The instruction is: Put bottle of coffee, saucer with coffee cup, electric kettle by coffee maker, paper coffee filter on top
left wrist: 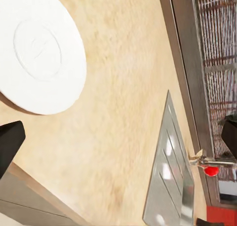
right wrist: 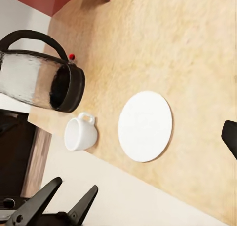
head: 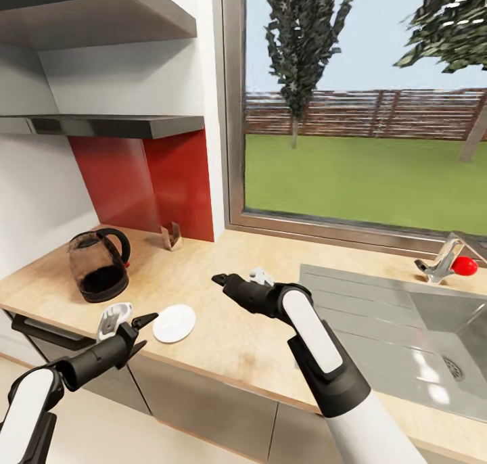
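Note:
The electric kettle stands at the left of the kitchen countertop. The white saucer lies flat near the front edge, with nothing on it. Between kettle and saucer, at the counter's edge, stands the coffee cup. The paper coffee filter sits by the red wall panel. My left gripper is open just in front of the saucer. My right gripper hovers open above the counter, right of the saucer. The dark kitchen shelf hangs above. The coffee maker and the bottle of coffee are out of view.
A steel sink with drainboard takes up the counter's right part, with a red-knobbed tap behind it. A large window runs along the back. Grey cabinet fronts sit below the counter.

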You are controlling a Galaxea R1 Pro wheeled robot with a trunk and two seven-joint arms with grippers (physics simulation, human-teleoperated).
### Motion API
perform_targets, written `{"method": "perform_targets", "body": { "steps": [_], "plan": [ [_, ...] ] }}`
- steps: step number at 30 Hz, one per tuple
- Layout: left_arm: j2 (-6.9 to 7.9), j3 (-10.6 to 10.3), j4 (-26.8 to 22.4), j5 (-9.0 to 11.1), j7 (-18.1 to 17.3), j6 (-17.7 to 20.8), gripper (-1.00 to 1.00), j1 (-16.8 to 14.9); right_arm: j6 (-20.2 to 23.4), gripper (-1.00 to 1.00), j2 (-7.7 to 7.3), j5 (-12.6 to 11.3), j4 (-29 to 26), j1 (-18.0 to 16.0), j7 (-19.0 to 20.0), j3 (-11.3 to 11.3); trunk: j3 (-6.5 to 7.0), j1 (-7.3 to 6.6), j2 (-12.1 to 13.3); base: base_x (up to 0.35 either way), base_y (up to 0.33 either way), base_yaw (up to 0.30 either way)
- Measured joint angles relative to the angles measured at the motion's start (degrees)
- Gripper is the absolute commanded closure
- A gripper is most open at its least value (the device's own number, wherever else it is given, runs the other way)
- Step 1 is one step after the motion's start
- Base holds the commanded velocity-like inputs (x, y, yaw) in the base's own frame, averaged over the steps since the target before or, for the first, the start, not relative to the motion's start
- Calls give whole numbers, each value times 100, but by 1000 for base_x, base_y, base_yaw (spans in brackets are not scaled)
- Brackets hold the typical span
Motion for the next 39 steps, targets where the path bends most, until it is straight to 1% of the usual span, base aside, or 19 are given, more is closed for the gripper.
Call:
{"method": "perform_targets", "body": {
  "steps": [2, 6, 14, 26, 32, 34, 36, 38, 39],
  "plan": [
    [12, -4, -1, 64, 0, 3, -100, 0, 0, -100, 2, -5, 27, 0, 0, 2, 0, 0, 0, 1, 0, 0],
    [22, -4, -2, 112, 0, 5, -100, 1, 0, -100, 3, -5, 41, 0, 0, 5, 0, -1, -1, 70, 0, 0],
    [32, -10, -2, 119, 0, 6, -100, 1, 0, -100, 3, -1, 53, 0, 0, 4, 0, -1, 0, 222, 0, 0],
    [6, -30, 6, 106, 10, 7, -100, 18, 2, -100, 3, -5, 63, 7, 0, 4, 0, 0, 0, 18, 0, 0],
    [8, -31, 10, 83, 16, 118, -100, 225, 7, -100, 5, -1, 240, 13, 0, 15, 0, 0, 0, 0, 0, 0],
    [16, -29, 8, 76, 17, 136, -100, 270, 7, -100, 8, -2, 270, 13, 0, 95, 0, 0, 0, 0, 0, 0],
    [24, -26, 7, 66, 18, 147, -100, 293, 8, -100, 10, -6, 281, 12, 0, 266, 0, 0, 0, 0, 0, 0],
    [30, -28, 7, 54, 22, 157, -100, 309, 4, -100, 13, -11, 287, 15, 5, 495, 0, 0, 0, 0, 0, 0],
    [31, -26, 7, 50, 23, 158, -100, 325, 2, -100, 16, -10, 292, 16, 6, 564, 0, 0, 0, 0, 0, 0]
  ]
}}
